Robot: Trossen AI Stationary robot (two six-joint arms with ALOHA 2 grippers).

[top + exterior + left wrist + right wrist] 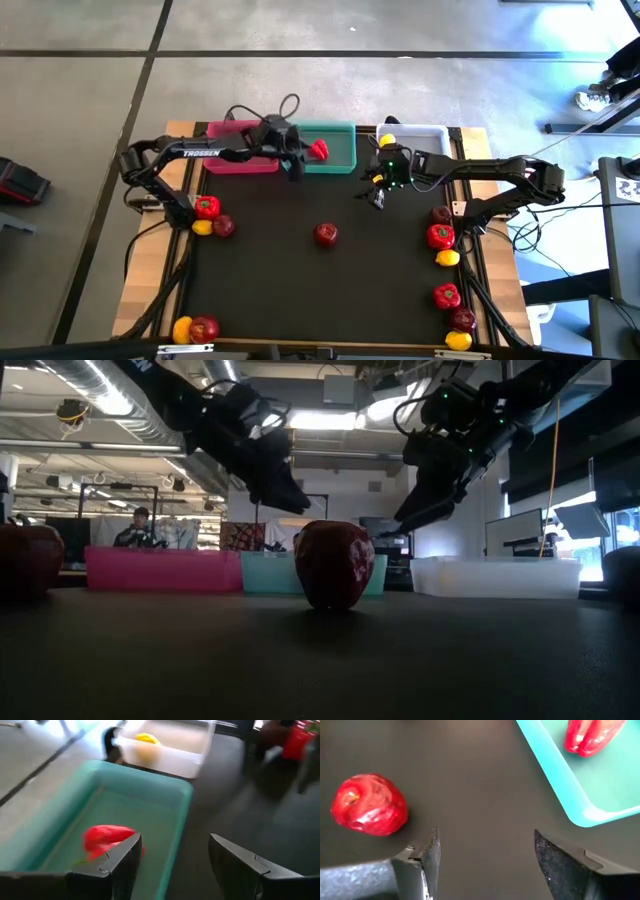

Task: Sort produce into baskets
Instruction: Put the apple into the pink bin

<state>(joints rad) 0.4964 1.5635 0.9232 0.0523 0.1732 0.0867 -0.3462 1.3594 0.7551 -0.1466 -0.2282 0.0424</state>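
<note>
A bright red pepper [318,150] [105,840] lies on the floor of the teal basket [345,160] [150,795]. My left gripper [295,168] [175,865] hovers open over that basket's near rim and holds nothing. My right gripper [378,196] [487,860] hangs open above the bare mat, in front of the white basket [425,132]. That basket holds a lemon [388,140] [147,739]. A dark red apple [325,234] [369,805] [335,563] rests on the mat at the table's middle. The pink basket [235,160] stands left of the teal one.
More produce lies on the mat. At the left edge are a pepper [207,207], a lemon [202,227] and an apple [224,226]; at the near left corner a lemon [182,328] and an apple [204,328]. Several pieces [445,260] line the right edge.
</note>
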